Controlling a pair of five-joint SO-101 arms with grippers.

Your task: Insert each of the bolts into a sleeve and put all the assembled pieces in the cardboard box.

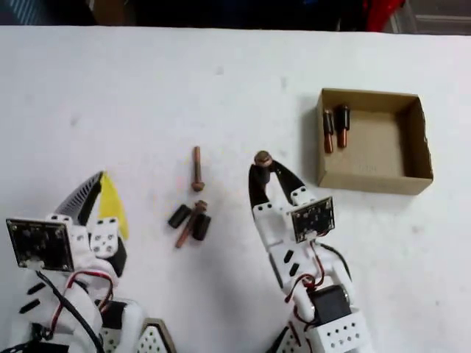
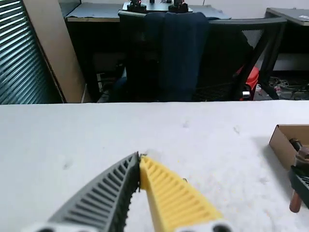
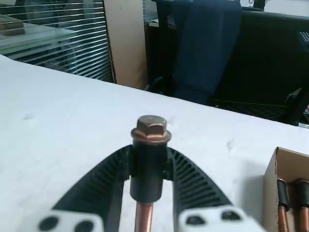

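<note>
My right gripper (image 1: 263,166) (image 3: 148,164) is shut on an assembled piece (image 3: 148,162), a copper bolt in a black sleeve, held upright with the head up (image 1: 263,158), just left of the cardboard box (image 1: 412,151). Two assembled pieces (image 1: 335,128) (image 3: 289,203) lie in the box's left part. On the table a loose copper bolt (image 1: 197,168) lies alone. Below it another bolt (image 1: 190,223) lies between two black sleeves (image 1: 179,216) (image 1: 202,227). My left gripper (image 1: 101,180) (image 2: 139,162), grey and yellow, is shut on nothing at the lower left.
The box's corner (image 2: 285,140) and the held piece (image 2: 300,181) appear at the edge of the left wrist view. Past the table's far edge stand a dark chair (image 2: 193,53) and a window blind (image 2: 24,53). The white table (image 1: 147,88) is bare further back.
</note>
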